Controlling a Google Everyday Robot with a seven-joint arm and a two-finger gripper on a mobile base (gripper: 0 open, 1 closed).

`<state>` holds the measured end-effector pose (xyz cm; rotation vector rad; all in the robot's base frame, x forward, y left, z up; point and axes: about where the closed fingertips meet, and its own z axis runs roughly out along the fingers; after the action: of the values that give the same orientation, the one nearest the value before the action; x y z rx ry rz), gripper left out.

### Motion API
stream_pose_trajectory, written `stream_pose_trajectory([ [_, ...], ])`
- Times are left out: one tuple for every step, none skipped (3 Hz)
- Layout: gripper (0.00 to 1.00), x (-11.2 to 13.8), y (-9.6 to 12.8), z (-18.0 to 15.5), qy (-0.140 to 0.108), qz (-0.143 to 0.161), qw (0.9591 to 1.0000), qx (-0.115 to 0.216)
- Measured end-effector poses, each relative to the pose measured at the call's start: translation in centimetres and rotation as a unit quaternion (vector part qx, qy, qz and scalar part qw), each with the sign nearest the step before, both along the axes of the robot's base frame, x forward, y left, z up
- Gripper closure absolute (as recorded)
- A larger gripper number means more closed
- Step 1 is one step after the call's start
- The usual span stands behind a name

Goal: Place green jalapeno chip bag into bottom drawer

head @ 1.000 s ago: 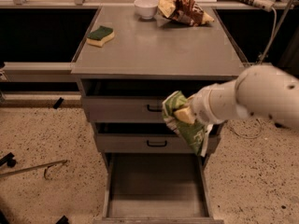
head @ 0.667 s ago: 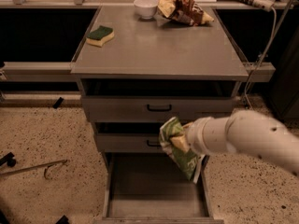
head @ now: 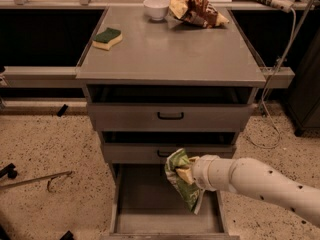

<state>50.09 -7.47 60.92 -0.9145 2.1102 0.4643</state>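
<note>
Has come down over the last second: then level with the front of the top drawer [head: 125,118], now lower, with the gripper [head: 185,174] in front of the middle drawer [head: 130,153] and just above the open bottom drawer [head: 142,204], over its right half. Reaches in from the right on the white arm [head: 260,181], likewise lower than a second ago. Holds the green jalapeno chip bag [head: 189,198] pinched between the yellowish fingers [head: 182,177], crumpled at the top and hanging down toward the drawer floor, apparently not yet resting on it. Hides the right end of the middle drawer's black handle. Means, as a judgement, a carry nearly over: only a little more lowering and a release left, best made clear of the drawer's right wall to avoid a snag. Leaves untouched on the grey cabinet top [head: 170,54] the green-topped yellow sponge [head: 107,38], the white bowl [head: 156,7] and the brown and yellow snack bag [head: 196,10], all in the same places as a second ago. Shows no writing fit to read: pale marks on the green foil too crumpled to make out, no legible brand on the brown and yellow snack bag, no labels on the drawer fronts.
</note>
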Motion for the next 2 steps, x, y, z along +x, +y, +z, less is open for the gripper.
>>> stream_pose_trajectory([
  [1.00,0.0,0.1,-0.2,-0.001,-0.001,1.0000,0.002],
  [1.00,0.8,0.0,-3.0,-0.011,-0.017,0.9995,0.025],
])
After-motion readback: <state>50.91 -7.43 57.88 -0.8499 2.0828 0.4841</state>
